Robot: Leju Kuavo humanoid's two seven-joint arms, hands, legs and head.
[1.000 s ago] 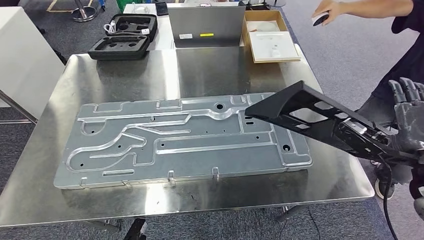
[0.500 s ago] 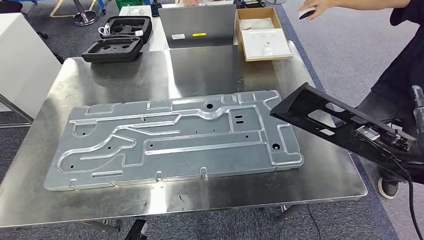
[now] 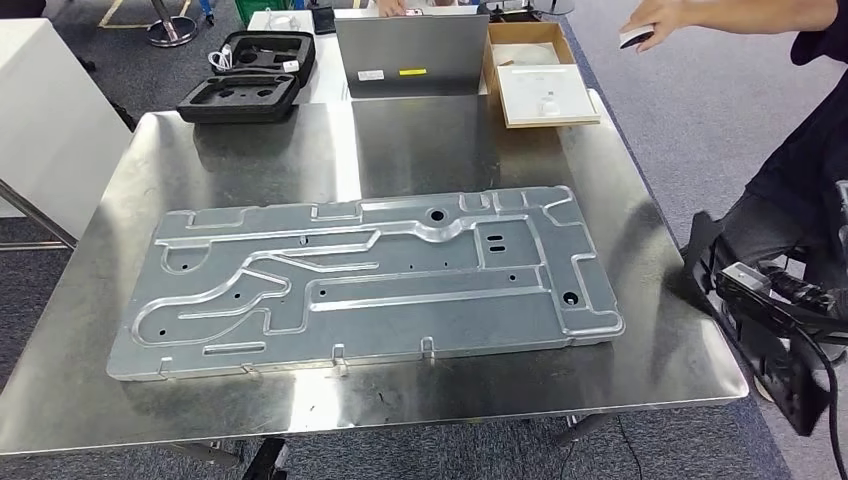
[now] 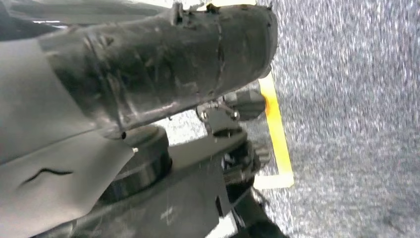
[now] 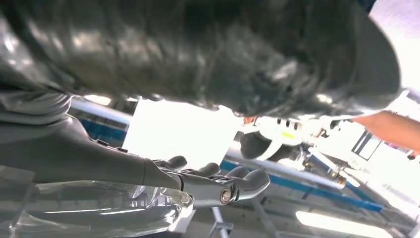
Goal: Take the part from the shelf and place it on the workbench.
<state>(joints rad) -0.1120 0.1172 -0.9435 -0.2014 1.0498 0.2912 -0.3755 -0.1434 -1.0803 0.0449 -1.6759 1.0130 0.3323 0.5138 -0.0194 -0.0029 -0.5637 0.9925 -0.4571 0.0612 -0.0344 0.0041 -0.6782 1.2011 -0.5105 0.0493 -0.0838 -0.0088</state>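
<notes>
Part: black bracket (image 3: 770,325), right edge of the frame, just off the bench (image 3: 420,150) corner.
Right robot hand (image 5: 218,186): fingers curled; its grasp cannot be told.
Left robot hand (image 4: 148,74): state cannot be told.
Bench centre: large grey metal plate (image 3: 370,280).

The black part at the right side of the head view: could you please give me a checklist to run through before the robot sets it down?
1. Hold on the black part: cannot tell. The right hand and its fingers show in the wrist view, but contact is unclear.
2. Part above the workbench: not ok. It hangs past the right edge.
3. Free landing spot: ok. The metal panel covers the middle, but bare steel shows at the right end.
4. Person clear of the path: not ok. They stand right beside the part.
5. Part level: not ok. It is tilted steeply.
</notes>
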